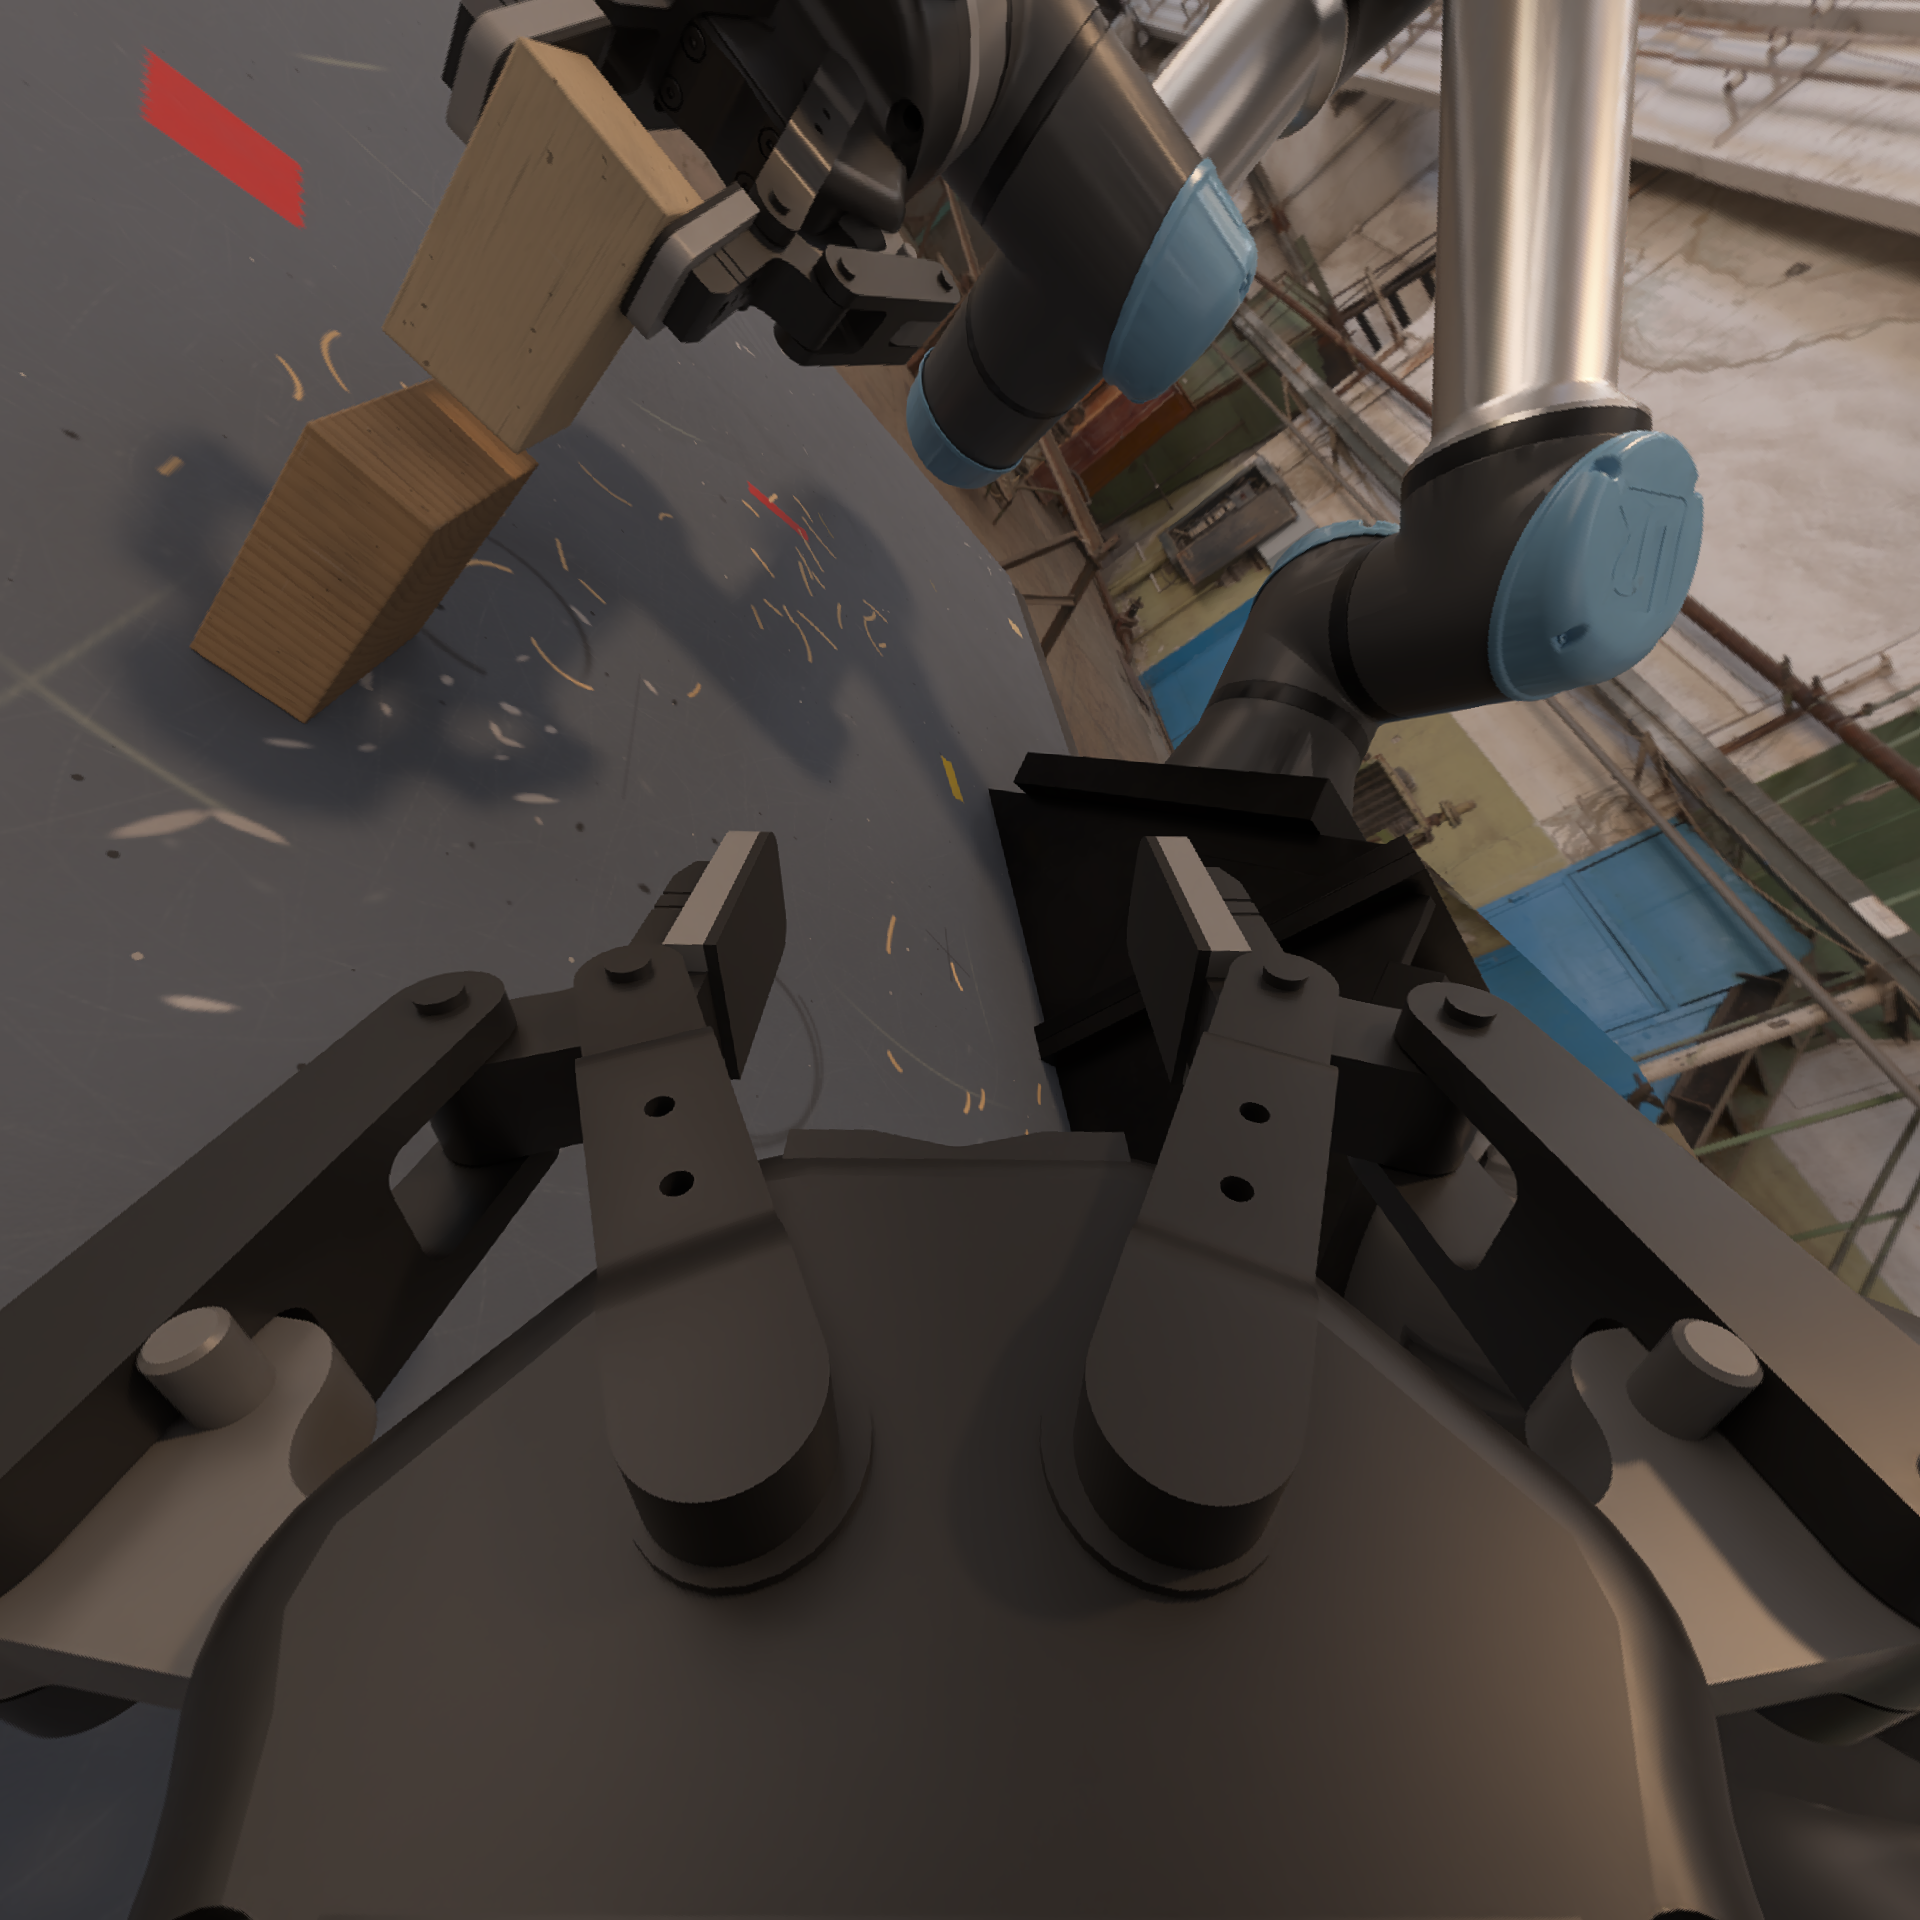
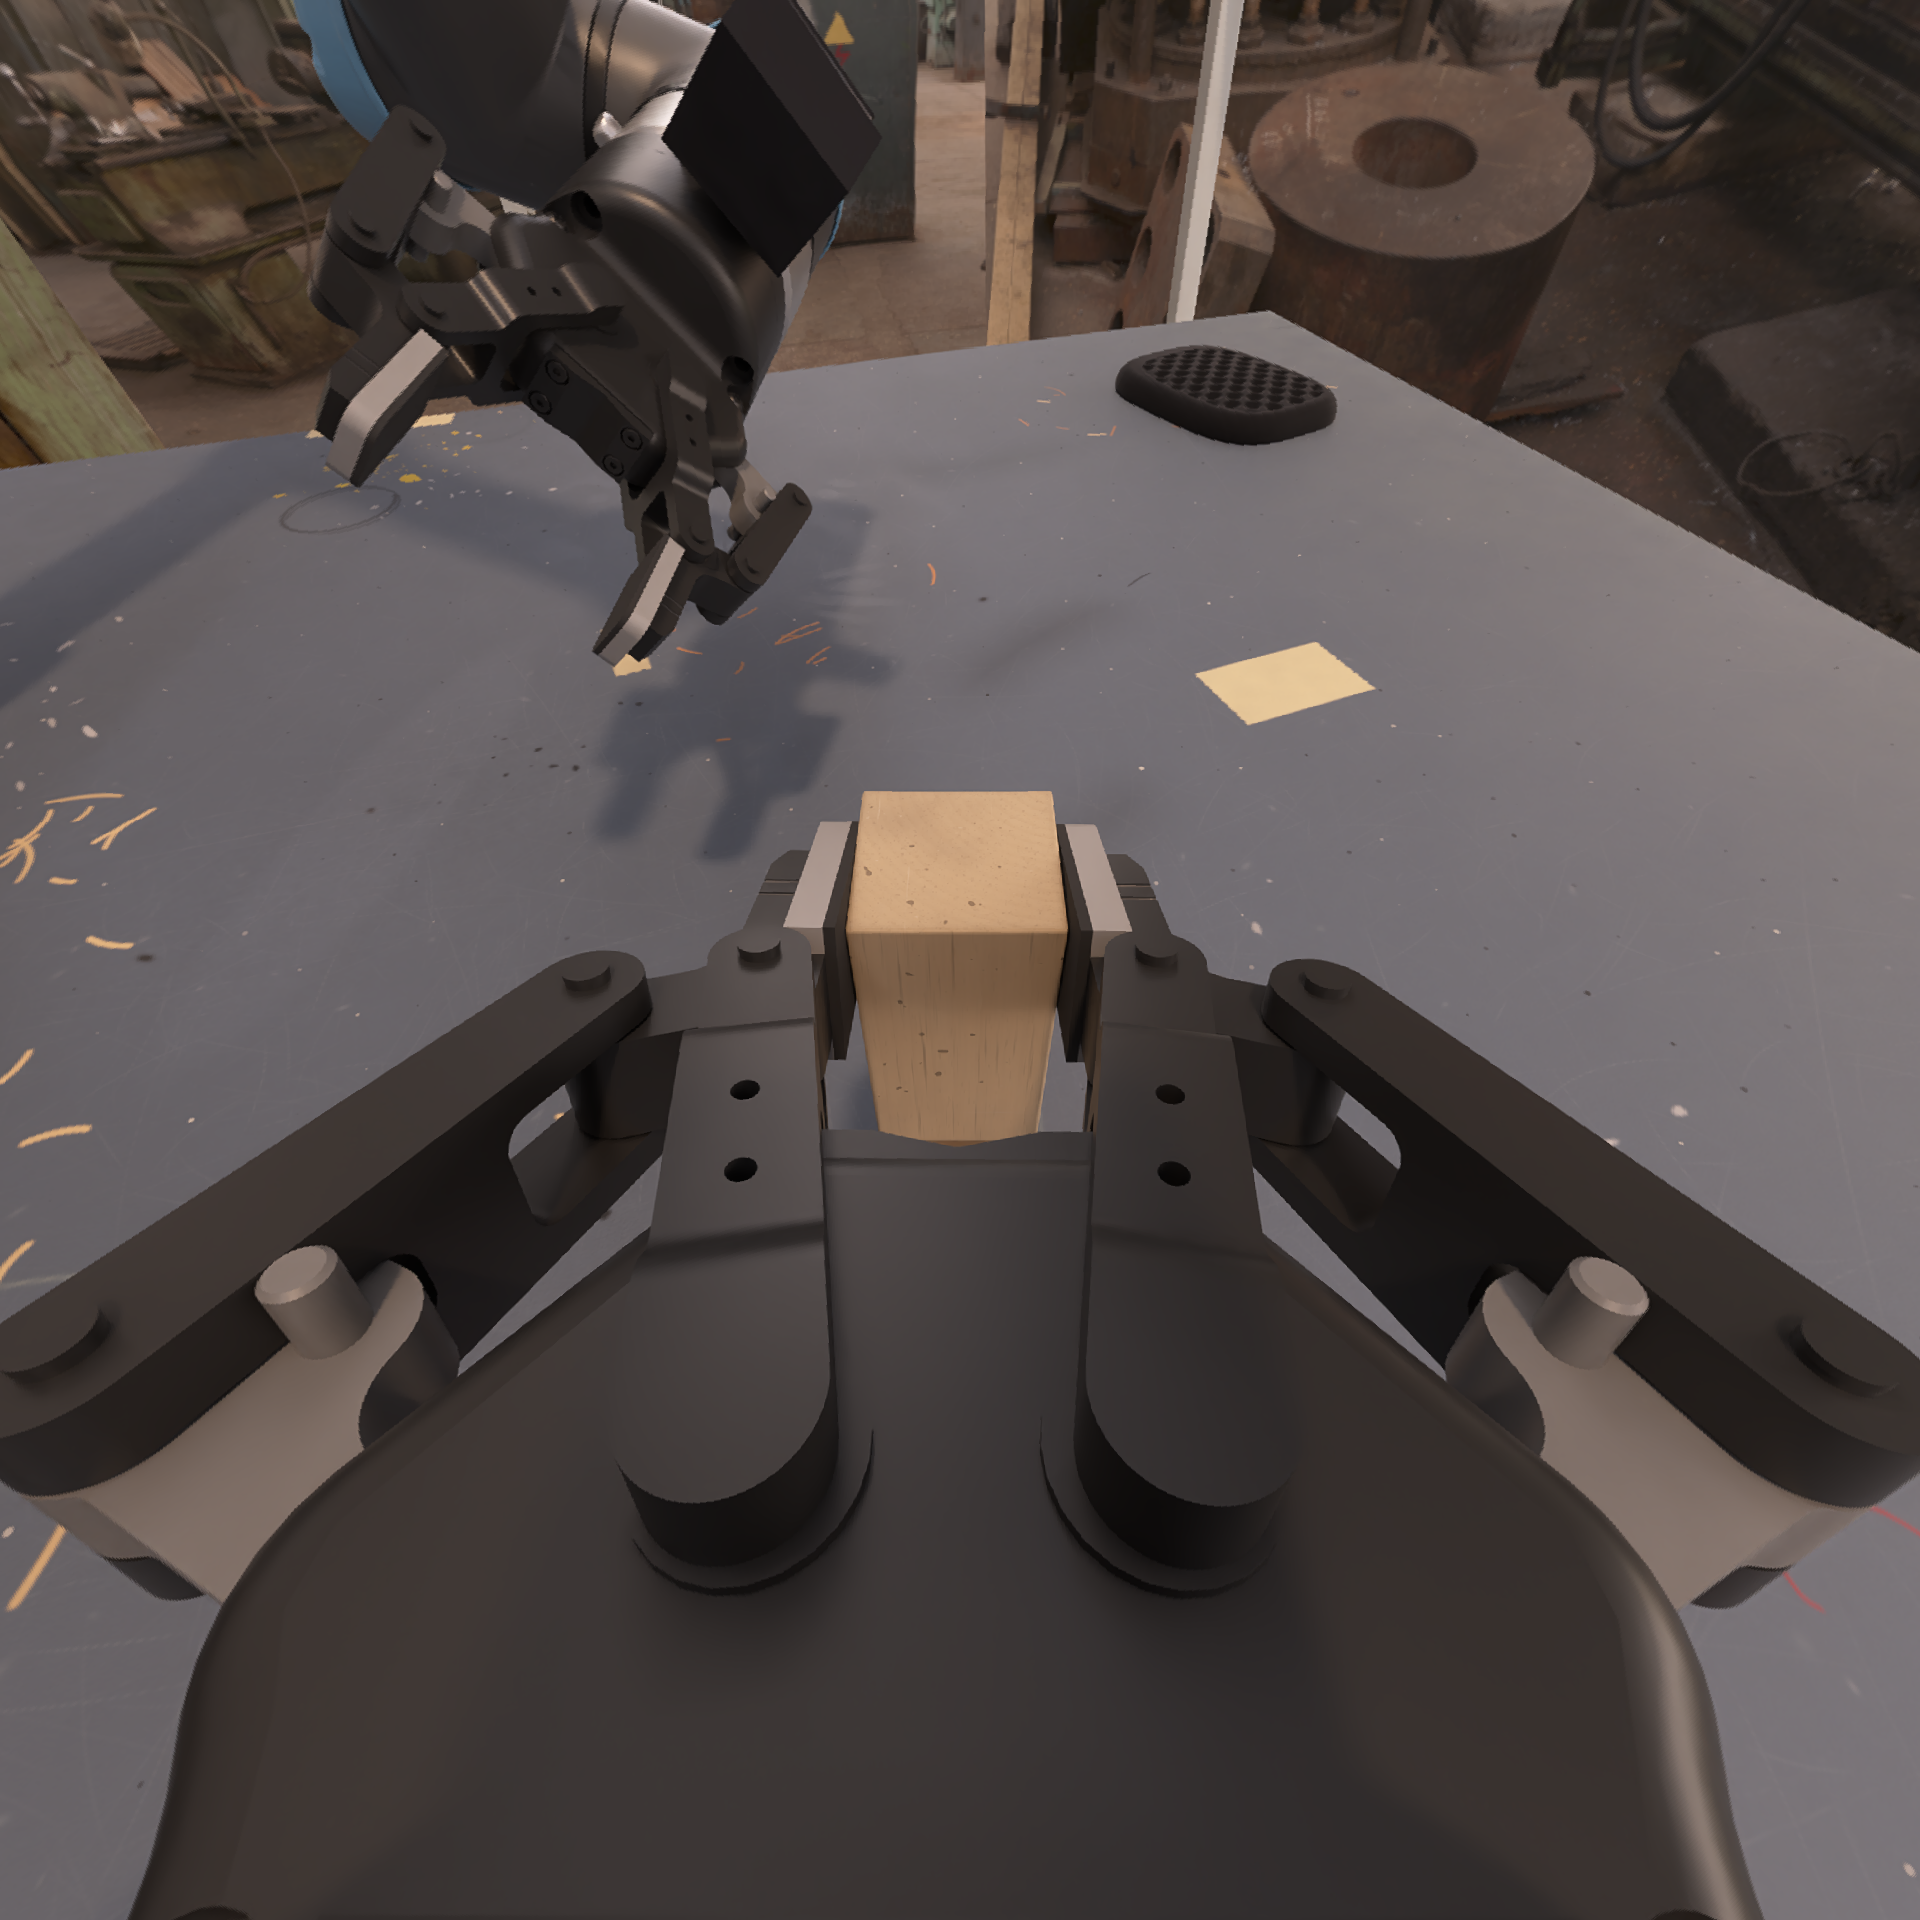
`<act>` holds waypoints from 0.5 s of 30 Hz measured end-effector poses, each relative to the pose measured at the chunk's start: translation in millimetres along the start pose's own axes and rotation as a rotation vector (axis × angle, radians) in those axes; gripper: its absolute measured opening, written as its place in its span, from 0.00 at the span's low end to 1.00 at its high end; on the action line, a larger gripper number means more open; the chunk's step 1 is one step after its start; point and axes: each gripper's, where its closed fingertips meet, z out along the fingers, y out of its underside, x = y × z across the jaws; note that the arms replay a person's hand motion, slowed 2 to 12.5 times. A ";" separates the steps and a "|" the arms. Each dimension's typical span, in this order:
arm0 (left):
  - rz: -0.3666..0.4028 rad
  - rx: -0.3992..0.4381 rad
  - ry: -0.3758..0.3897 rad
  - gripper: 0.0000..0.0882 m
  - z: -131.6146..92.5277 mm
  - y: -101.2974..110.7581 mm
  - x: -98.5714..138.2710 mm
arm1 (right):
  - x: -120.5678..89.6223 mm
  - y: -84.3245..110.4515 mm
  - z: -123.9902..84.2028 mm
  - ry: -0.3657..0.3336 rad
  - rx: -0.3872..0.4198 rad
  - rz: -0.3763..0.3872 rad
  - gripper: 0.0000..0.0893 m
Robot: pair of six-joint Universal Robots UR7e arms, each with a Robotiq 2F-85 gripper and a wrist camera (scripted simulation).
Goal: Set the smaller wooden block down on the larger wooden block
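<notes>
My right gripper [image 2: 956,883] is shut on a pale wooden block [image 2: 956,914] and holds it upright above the grey table [image 2: 1455,831]. In the left wrist view the pale block [image 1: 530,239] hangs tilted over a darker brown wooden block [image 1: 364,551] that stands on the table. Its lower corner is at the darker block's top edge; I cannot tell if they touch. The darker block is hidden in the right wrist view. My left gripper [image 1: 961,883] is open and empty, low over the table, off to the side of both blocks.
A black perforated pad [image 2: 1226,393] lies near the table's far right edge. A pale yellow square mark [image 2: 1285,681] and a red mark [image 1: 223,140] are on the tabletop. The right arm [image 1: 1538,312] rises beyond the table edge, above a black mount [image 1: 1299,894].
</notes>
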 end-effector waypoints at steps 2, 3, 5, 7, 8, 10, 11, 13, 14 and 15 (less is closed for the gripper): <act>0.000 -0.003 0.001 0.67 0.7 1.0 -0.1 | 0.1 0.5 0.6 -0.002 0.004 0.004 0.35; 0.001 -0.004 0.002 0.67 1.1 1.5 -0.1 | -0.3 0.8 1.1 -0.004 0.005 0.006 0.35; 0.002 -0.005 0.003 0.67 1.8 2.3 -0.2 | -0.9 1.5 1.9 -0.010 0.008 0.009 0.35; 0.002 -0.006 0.005 0.67 2.4 3.0 -0.1 | -1.1 2.0 2.6 -0.013 0.009 0.010 0.35; 0.003 -0.006 0.006 0.67 2.8 3.3 -0.1 | -1.1 2.3 2.9 -0.014 0.010 0.010 0.35; 0.003 -0.007 0.008 0.67 3.4 4.0 0.0 | -0.7 2.9 3.5 -0.015 0.010 0.007 0.35; 0.003 -0.008 0.010 0.67 3.7 4.3 0.1 | -0.5 3.1 3.8 -0.015 0.011 0.006 0.35; 0.003 -0.009 0.012 0.66 4.4 5.0 0.1 | -0.8 3.9 4.5 -0.017 0.011 0.004 0.35; 0.002 -0.010 0.012 0.66 4.7 5.4 0.0 | -1.1 4.3 4.9 -0.020 0.011 0.004 0.35; 0.002 -0.010 0.013 0.66 5.0 5.7 0.0 | -1.4 4.7 5.3 -0.022 0.010 0.004 0.35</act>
